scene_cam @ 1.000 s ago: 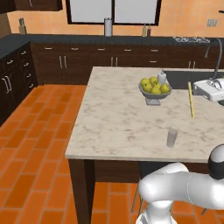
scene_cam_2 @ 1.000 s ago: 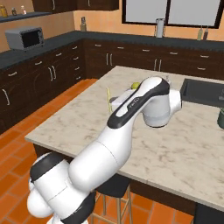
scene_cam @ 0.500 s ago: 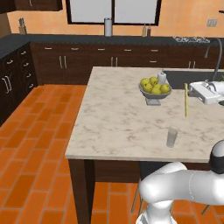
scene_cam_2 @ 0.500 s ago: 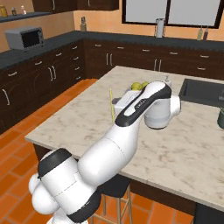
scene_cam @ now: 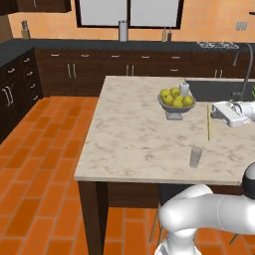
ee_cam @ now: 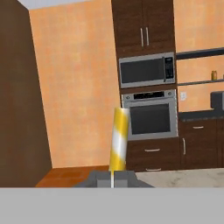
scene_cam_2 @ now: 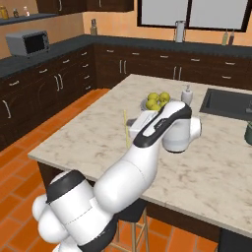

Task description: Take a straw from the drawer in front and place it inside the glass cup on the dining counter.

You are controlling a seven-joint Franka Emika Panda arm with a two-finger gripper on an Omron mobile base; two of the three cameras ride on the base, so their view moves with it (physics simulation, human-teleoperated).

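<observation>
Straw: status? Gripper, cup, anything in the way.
Gripper shut on straw, held upright above the counter. Cup empty, nearer the counter's front edge. Fruit bowl off to the side, path clear.

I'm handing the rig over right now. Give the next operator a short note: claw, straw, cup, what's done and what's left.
Claw: shut on the straw, holding it upright above the dining counter, beside the fruit bowl.
Glass cup: upright near the counter's front edge, with no straw in it.
Done: straw picked up and brought over the island.
Left: line the straw's lower end up over the cup, which sits nearer the front edge, lower it in, and release.
</observation>
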